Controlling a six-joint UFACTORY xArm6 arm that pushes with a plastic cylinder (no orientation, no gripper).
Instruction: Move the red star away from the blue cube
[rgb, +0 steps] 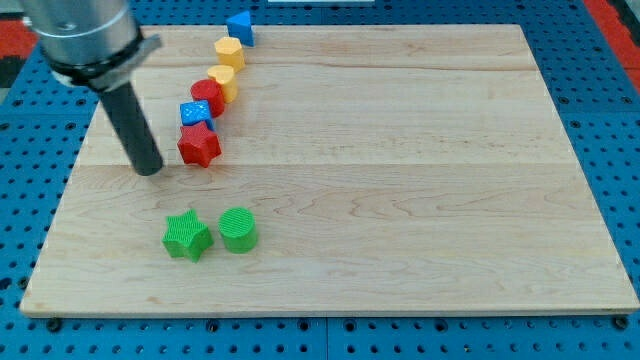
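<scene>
My tip rests on the bench, just left of the red star, with a small gap between them. I have no hand, only this rod, so nothing is gripped. The red star sits at the near end of a slanted line of blocks and touches the blue cube just beyond it. Farther along come a red block, a yellow block, another yellow block and a blue block at the far edge. Nearer than my tip, a green star and a green cylinder sit side by side, well apart from the line.
</scene>
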